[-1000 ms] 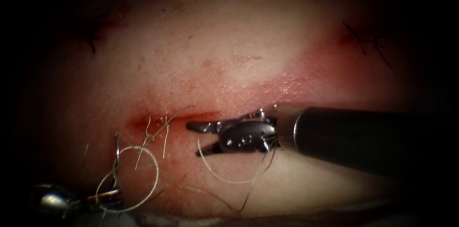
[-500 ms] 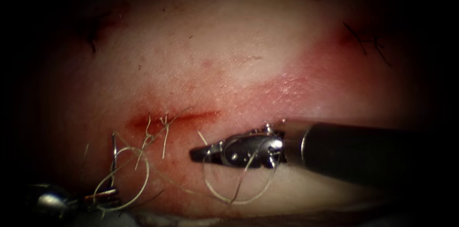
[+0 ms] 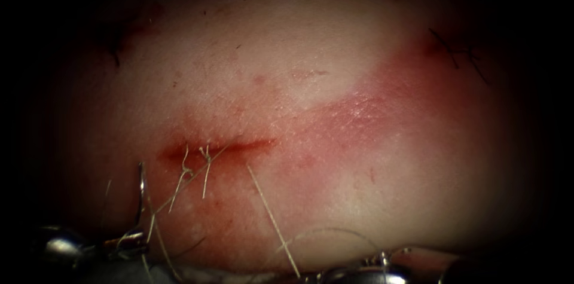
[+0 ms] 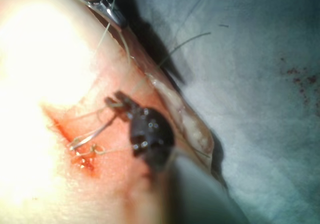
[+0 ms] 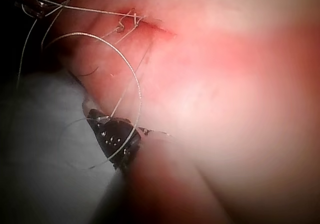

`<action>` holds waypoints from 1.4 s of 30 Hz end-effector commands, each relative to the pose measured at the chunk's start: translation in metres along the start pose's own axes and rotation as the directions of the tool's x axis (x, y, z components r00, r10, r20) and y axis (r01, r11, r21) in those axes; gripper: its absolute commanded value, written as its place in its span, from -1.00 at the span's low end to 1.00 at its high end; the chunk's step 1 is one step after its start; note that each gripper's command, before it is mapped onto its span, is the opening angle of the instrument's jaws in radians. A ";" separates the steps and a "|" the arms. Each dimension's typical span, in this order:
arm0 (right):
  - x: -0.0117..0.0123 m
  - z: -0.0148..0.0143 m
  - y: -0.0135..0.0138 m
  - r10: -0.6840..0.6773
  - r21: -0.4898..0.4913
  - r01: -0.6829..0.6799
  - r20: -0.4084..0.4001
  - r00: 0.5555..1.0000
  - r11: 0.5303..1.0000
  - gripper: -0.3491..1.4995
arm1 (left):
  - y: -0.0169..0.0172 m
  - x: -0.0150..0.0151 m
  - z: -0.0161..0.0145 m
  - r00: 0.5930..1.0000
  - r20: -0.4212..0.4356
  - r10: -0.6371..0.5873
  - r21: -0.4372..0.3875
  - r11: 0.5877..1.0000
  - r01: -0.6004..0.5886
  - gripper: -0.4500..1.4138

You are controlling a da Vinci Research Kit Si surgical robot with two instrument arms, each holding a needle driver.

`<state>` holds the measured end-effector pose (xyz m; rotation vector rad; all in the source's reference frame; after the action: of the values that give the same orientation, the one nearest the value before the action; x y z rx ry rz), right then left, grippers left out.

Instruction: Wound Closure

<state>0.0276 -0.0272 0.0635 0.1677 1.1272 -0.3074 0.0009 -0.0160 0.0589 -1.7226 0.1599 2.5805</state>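
The big pale-pink slab of pork tissue [image 3: 311, 69] takes up most of what's in front of both my pincers, with blue-grey cloth [image 4: 260, 84] lying just off its near edge.

My right pincer [image 5: 97, 118] was up beside the short red cut [image 3: 218, 147] a second ago, snapped closed, and has now backed off to the tissue's near edge. It looks clamped on the thin pale thread [image 3: 272, 218], which runs straight from it up to the cut, so I'd call this step pulling the thread through.

My left pincer [image 3: 133, 240] is clamped near one end of the curved steel needle [image 3: 142, 191], which stands up from it just left of the cut's left end. As far as I can tell, it's not in the tissue.

Next I'd need a steady, gentle pull without yanking the little tied thread tails [image 3: 197, 167] at the cut. There's plenty of open tissue beyond the cut, but hardly any room behind either pincer, with the edge right there.
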 end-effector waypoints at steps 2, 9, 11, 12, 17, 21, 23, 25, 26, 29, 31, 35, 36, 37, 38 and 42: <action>0.0017 0.0002 -0.0027 0.011 0.010 -0.011 -0.011 1.000 1.000 -1.00 | 0.0007 -0.0004 0.0005 1.000 0.000 -0.003 -0.001 1.000 0.003 -1.00; 0.0066 -0.0012 -0.0060 0.000 0.049 0.001 -0.018 1.000 0.999 -1.00 | 0.0005 -0.0006 0.0006 1.000 0.002 -0.003 0.001 1.000 0.003 -1.00; 0.0072 -0.0011 -0.0053 0.008 0.045 -0.007 -0.013 1.000 0.999 -1.00 | 0.0005 -0.0006 0.0007 1.000 0.002 -0.003 0.001 1.000 0.003 -1.00; 0.0072 -0.0011 -0.0050 0.011 0.042 -0.010 -0.007 1.000 0.999 -0.71 | 0.0005 -0.0006 0.0007 1.000 0.002 -0.003 0.001 1.000 0.003 -1.00; 0.0076 -0.0048 -0.0005 0.243 -0.139 -0.236 0.041 0.969 0.962 0.93 | -0.0013 -0.0013 0.0009 1.000 0.007 -0.008 0.005 1.000 0.008 -1.00; 0.0089 -0.0091 0.0007 0.303 -0.139 -0.300 0.001 0.953 0.944 0.97 | -0.0038 -0.0017 0.0011 1.000 0.018 -0.022 0.012 1.000 0.021 -1.00; 0.0104 -0.0128 0.0007 0.322 -0.092 -0.324 -0.032 0.946 0.942 0.97 | -0.0060 -0.0017 0.0011 0.999 0.013 -0.043 0.033 0.999 0.042 -1.00; 0.0119 -0.0181 0.0009 0.333 -0.053 -0.339 -0.090 0.939 0.939 0.91 | -0.0081 -0.0016 0.0007 0.999 0.024 -0.035 0.062 0.998 0.033 -1.00; 0.0120 -0.0196 0.0013 0.340 -0.056 -0.347 -0.114 0.934 0.936 0.89 | -0.0081 -0.0016 0.0005 0.999 0.024 -0.035 0.061 0.998 0.034 -1.00; 0.0118 -0.0235 0.0029 0.347 -0.080 -0.367 -0.192 0.918 0.927 0.80 | -0.0075 -0.0017 0.0003 0.999 0.027 -0.032 0.064 0.997 0.030 -1.00; 0.0094 -0.0276 0.0074 0.288 -0.182 -0.328 -0.214 0.933 0.927 0.80 | -0.0064 -0.0018 0.0003 0.999 0.035 -0.027 0.072 0.997 0.024 -1.00; 0.0064 -0.0288 0.0111 0.319 -0.177 -0.371 -0.266 0.910 0.912 0.82 | -0.0061 -0.0021 -0.0002 0.999 0.033 -0.023 0.070 0.997 0.020 -1.00; 0.0064 -0.0288 0.0111 0.319 -0.177 -0.371 -0.266 0.910 0.912 0.82 | -0.0061 -0.0021 -0.0002 0.999 0.033 -0.023 0.070 0.997 0.020 -1.00; 0.0061 -0.0288 0.0114 0.349 -0.151 -0.407 -0.307 0.886 0.901 0.86 | -0.0060 -0.0022 -0.0003 0.999 0.033 -0.022 0.070 0.997 0.019 -1.00; 0.0060 -0.0288 0.0115 0.378 -0.125 -0.440 -0.341 0.861 0.890 0.89 | -0.0060 -0.0024 -0.0004 0.999 0.032 -0.020 0.069 0.997 0.018 -1.00; 0.0078 -0.0294 0.0094 0.534 0.046 -0.566 -0.402 0.743 0.823 0.98 | -0.0060 -0.0032 -0.0005 0.999 0.031 -0.015 0.068 0.998 0.013 -1.00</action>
<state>0.0075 -0.0107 0.0427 0.5296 1.4476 0.3030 0.0038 -0.0092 0.0608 -1.6535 0.2361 2.5622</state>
